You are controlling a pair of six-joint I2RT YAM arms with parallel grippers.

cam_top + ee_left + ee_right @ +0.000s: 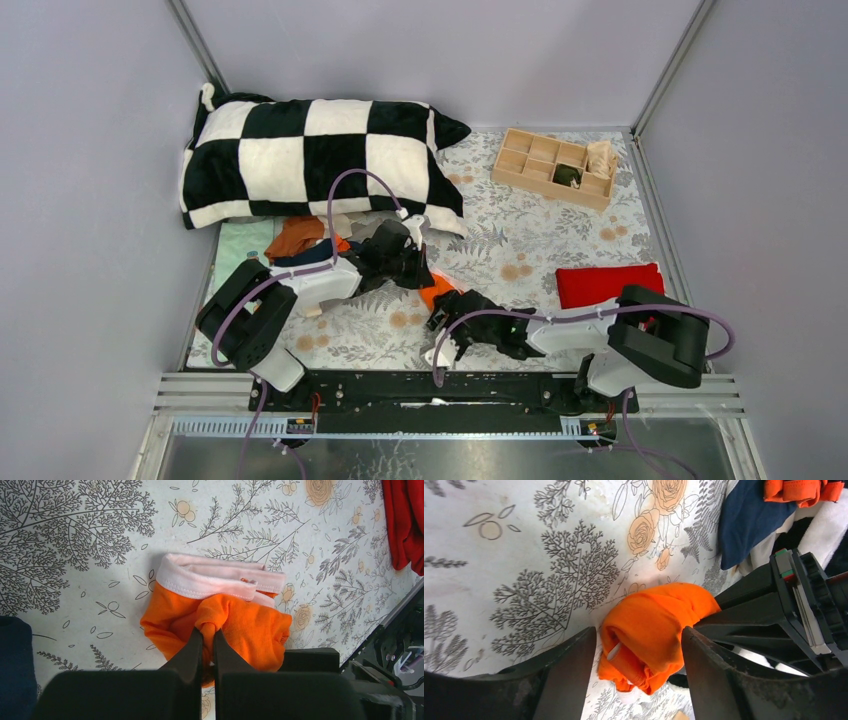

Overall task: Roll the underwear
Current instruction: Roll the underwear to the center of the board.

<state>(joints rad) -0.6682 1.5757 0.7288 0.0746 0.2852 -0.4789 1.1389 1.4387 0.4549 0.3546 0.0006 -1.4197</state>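
The soft orange cloth briefs (220, 620), pale-banded and bunched, lie on the flower-printed surface (90, 585) near the front of the black-and-white checked pillow (310, 150). The left hand (207, 642) is clenched on 1 fold from the pillow side. The right hand (638, 635), released, straddles the lumpy bundle from the opposite end, equally near.

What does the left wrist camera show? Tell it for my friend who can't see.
The left tool is shut, pinching a fold of the bunched orange underwear with its pale pink waistband, on a flowery tablecloth. A red cloth shows at the top right and a navy cloth at the left edge.
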